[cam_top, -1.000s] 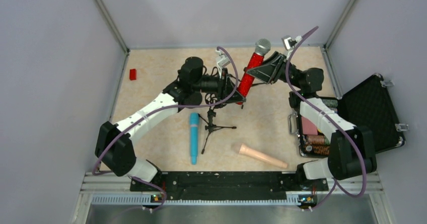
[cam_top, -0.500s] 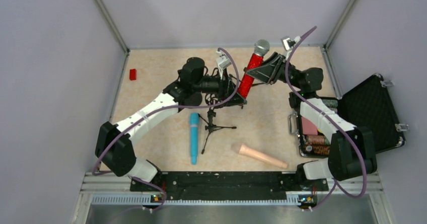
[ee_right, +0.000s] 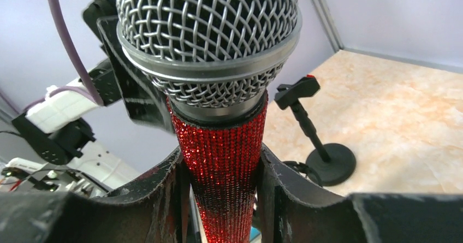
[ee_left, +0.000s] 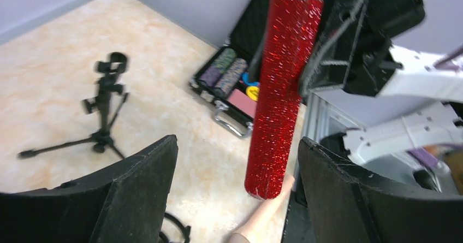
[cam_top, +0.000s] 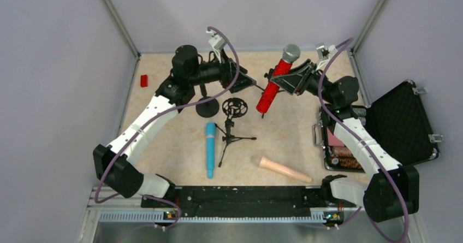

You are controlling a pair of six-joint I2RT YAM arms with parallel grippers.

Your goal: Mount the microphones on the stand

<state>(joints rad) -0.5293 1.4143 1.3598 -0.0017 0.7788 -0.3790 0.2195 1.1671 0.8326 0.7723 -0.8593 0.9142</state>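
Note:
The glittery red microphone (cam_top: 268,95), with its silver mesh head (ee_right: 207,41), hangs tilted above the table, and my right gripper (cam_top: 279,80) is shut on its body (ee_right: 224,166). My left gripper (cam_top: 247,81) stands open just left of it, a little apart. In the left wrist view the red microphone (ee_left: 281,90) shows beyond the wide-apart fingers (ee_left: 142,188), not between them. The tripod stand (cam_top: 229,136), with a ring mount on top, stands mid-table. The light-blue microphone (cam_top: 210,147) lies left of the stand. The peach microphone (cam_top: 284,169) lies at the front right.
A second stand with a round base (cam_top: 207,107) is under my left arm. An open black case (cam_top: 404,117) with poker chips sits at the right edge. A small red block (cam_top: 144,81) lies at the far left. Walls close in three sides.
My left gripper has opened and drawn back up and to the left, uncovering the ring mount. The right gripper has shifted slightly right with the red microphone in it.

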